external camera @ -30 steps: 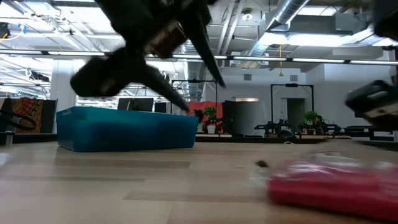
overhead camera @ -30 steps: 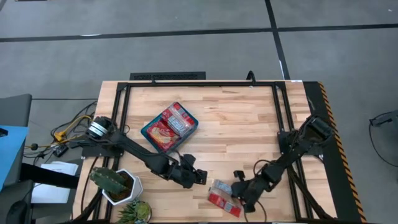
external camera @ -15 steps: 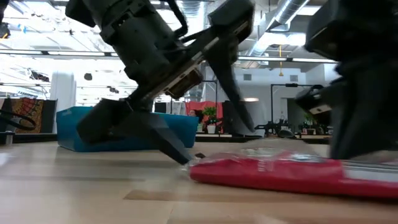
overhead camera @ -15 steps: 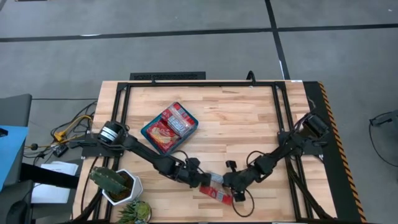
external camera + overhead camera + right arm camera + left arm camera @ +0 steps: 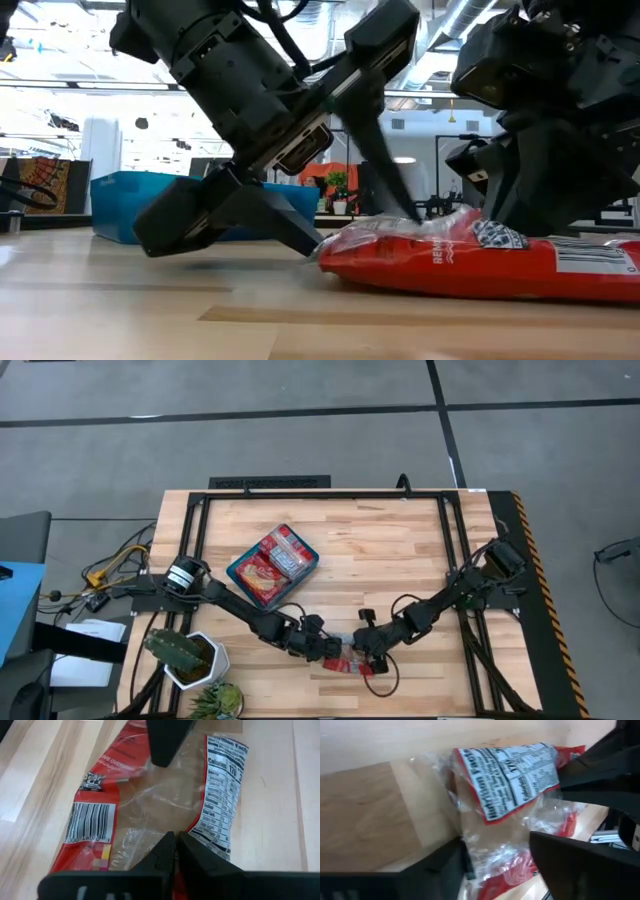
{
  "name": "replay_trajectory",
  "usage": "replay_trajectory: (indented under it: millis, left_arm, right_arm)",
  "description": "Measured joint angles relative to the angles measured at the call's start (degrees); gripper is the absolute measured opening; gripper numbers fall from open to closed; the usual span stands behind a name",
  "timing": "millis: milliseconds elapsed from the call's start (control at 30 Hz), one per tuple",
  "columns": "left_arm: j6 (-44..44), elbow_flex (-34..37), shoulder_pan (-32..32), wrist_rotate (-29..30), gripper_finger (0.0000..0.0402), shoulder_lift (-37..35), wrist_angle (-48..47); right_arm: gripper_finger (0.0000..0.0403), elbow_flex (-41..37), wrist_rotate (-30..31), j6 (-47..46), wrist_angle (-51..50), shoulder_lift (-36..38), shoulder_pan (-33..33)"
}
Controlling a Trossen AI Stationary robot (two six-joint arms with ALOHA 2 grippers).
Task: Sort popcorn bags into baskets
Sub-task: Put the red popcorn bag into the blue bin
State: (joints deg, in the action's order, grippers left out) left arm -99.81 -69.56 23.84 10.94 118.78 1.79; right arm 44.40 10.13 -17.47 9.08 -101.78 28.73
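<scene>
One red popcorn bag [image 5: 347,663] with a clear middle and a nutrition label lies near the table's near edge, mostly covered by both grippers in the high view. In the low view the popcorn bag [image 5: 470,265] rests flat on the wood. My left gripper [image 5: 330,650] is open, and its fingers [image 5: 560,855] stand either side of the bag's left end. My right gripper [image 5: 363,645] is shut on the bag's middle. The teal tray [image 5: 232,570] sits left of centre and holds several red packets [image 5: 272,560]. My left gripper comes in low from the table's left; one fingertip [image 5: 305,243] is at the bag's left edge and the other [image 5: 405,205] slants down over its top. Whether they touch cannot be told. My right gripper pinches the clear film in the bag's middle [image 5: 150,827] between its shut fingertips, slanting down from the right. The film rises to a peak [image 5: 455,218] there while the bag's underside stays on the table.
A white cactus pot [image 5: 190,655] and a second plant [image 5: 215,700] stand at the near left corner. Black frame rails [image 5: 325,495] run along the far edge and both sides. Bare wood lies between the tray and the right arm.
My right gripper moved toward the table's left while staying shut. My left gripper came down until its fingers bracket the bag's left end. The bag slid a little to the left, and its top now bulges upward.
</scene>
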Motion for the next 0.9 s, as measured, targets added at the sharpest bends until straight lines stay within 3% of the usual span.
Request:
replay_trajectory:
  millis: [300,600,900]
  left_arm:
    - [1.49,0.13,-0.1,2.18,0.0016,0.28,-0.79]
    - [0.72,0.16,-0.24,-0.09,0.0003,-1.18,2.5]
    - [3.95,0.15,-0.61,0.22,0.0,-11.41,-1.02]
  right_arm:
    - [0.0051,-0.02,-0.02,-0.03,-4.04,5.51,2.24]
    - [0.0051,0.0,0.67,-2.47,-21.41,21.25,4.76]
    - [0.0051,0.04,8.81,-4.98,-36.44,32.46,7.73]
